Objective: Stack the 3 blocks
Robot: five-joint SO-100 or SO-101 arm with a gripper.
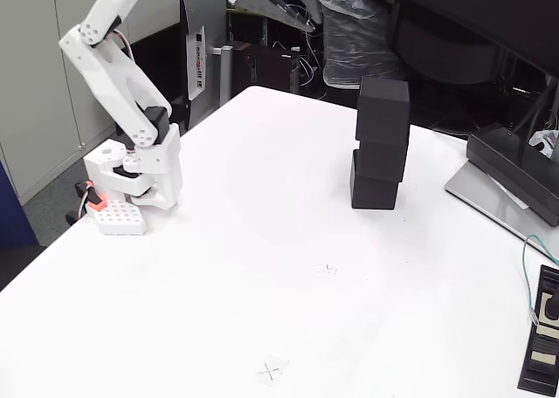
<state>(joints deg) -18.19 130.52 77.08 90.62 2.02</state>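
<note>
Stacked blocks (pixel 381 145) below claw (pixel 301 18)

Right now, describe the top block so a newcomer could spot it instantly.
On the white table, look right of centre toward the far edge for a tower of three black cubes. The top block is the highest one, resting on the middle cube and sitting slightly askew over the two beneath.
</note>
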